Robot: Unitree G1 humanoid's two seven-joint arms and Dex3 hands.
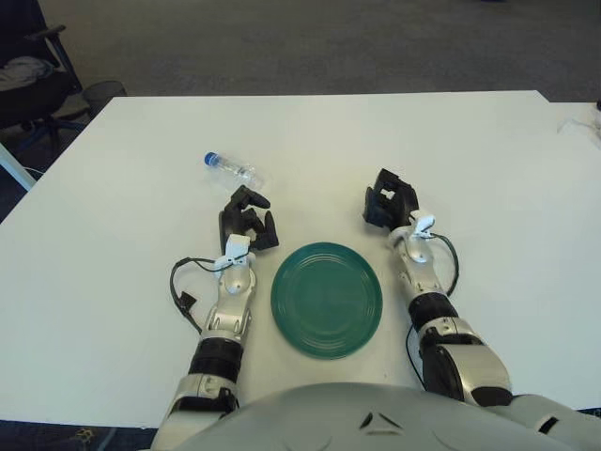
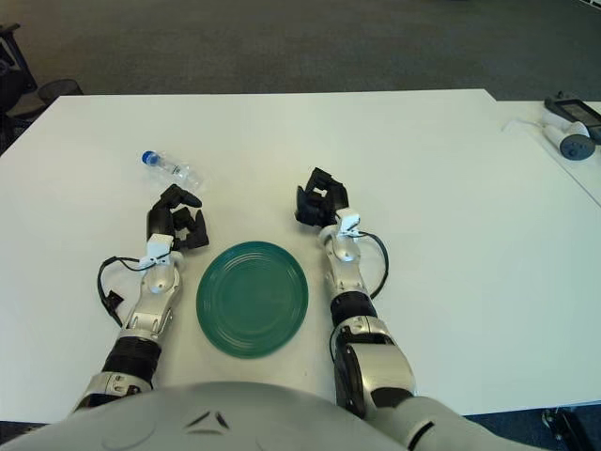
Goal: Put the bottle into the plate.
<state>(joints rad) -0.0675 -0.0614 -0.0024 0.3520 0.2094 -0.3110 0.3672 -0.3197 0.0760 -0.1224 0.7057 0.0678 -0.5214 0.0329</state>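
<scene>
White tabletop [image 1: 488, 188] fills most of the view, and grey carpet [image 1: 329, 38] is seen beyond its far edge. At the far left, off the table, part of a dark chair [image 1: 28, 85] and a round bin [image 1: 101, 92] are visible. On a neighbouring surface at the far right, small devices [image 2: 571, 127] are seen, too small to be identified.

A green plate [image 1: 326, 299] is set near the table's front edge, between the two forearms, and nothing is held in it. A clear bottle [image 1: 230, 169] with a blue cap is laid on its side farther back and to the left, the cap turned towards the far left. It is untouched, and it is well apart from the plate.

The left hand [image 1: 247, 222] is placed just left of the plate's far rim and near the bottle, on the near side of it. Its dark fingers [image 1: 255, 200] are loosely curled and nothing is held in them. A black cable [image 1: 183, 282] is looped beside the left wrist.

The right hand [image 1: 390, 202] is seen just beyond the plate's right rim. Its fingers are bent but apart, and nothing is gripped. A thin cable [image 1: 449, 268] is run along the right forearm.
</scene>
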